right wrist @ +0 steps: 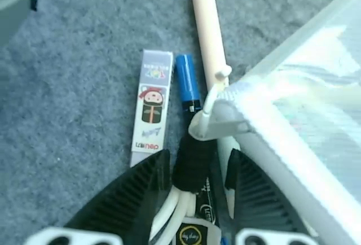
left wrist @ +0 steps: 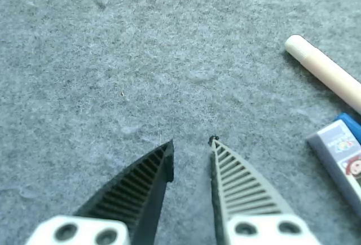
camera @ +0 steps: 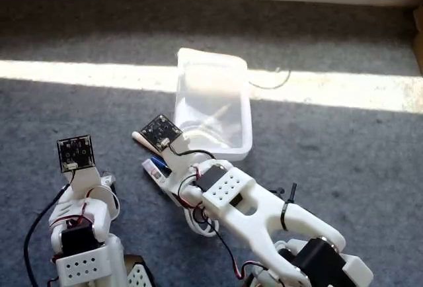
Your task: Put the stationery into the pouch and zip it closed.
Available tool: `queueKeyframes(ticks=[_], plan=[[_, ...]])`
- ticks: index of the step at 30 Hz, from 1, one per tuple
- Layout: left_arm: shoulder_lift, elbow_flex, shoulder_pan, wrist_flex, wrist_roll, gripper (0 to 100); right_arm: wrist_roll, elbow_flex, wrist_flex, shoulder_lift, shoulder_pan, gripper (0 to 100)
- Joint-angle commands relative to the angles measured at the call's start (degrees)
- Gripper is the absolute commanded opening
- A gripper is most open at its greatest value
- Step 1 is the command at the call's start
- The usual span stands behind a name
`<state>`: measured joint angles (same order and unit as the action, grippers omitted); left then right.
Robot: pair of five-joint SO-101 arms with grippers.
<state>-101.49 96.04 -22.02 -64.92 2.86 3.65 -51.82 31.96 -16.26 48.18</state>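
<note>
Caution, judging from the layout: working right at the near corner of the pouch (camera: 215, 95), lying mid-bench with its mouth turned toward the near edge. Standing part-way open with the right fingers (right wrist: 141, 194), straddling a black-wrapped white cable without plainly pressing on it, and crowding close against the stiff pouch rim on one side. Risking, on closing, pinching that rim together with the cable, and so dragging the whole pouch instead of loading it. Risking, too, shoving the light pouch toward the far edge while feeding anything in, lacking any hold on it.

Leaving the cream pen (right wrist: 206, 25), the blue tube (right wrist: 186, 81) and the boxed eraser (right wrist: 151, 109) lying loose just beside the mouth, between the two arms, the cream pen running up to the pouch corner. Possibly nudging or rolling these away with any sideways sweep of the wrist.

Hovering over bare bench toward the near left corner with the left fingers (left wrist: 138, 194), slightly parted and holding nothing, well short of bracing the pouch. Expecting a skidding pouch at zipping time unless steadying it first.
</note>
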Motion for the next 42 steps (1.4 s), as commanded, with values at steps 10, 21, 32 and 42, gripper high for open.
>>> queueKeyframes(ticks=[10, 21, 32, 42], plan=[[-0.5, 1.2, -0.7, 0.8, -0.4, 11, 0.4, 2.0, -1.8, 5.1, 1.2, 16.6], [-0.5, 1.2, -0.7, 0.8, -0.4, 11, 0.4, 3.1, -1.5, 3.7, 1.3, 16.6], [-0.5, 1.2, -0.7, 0.8, -0.4, 11, 0.8, 0.9, -1.8, 0.5, 2.9, 12.7], [-0.5, 1.2, -0.7, 0.8, -0.4, 11, 0.8, 0.9, -1.8, 0.6, 2.9, 10.9]])
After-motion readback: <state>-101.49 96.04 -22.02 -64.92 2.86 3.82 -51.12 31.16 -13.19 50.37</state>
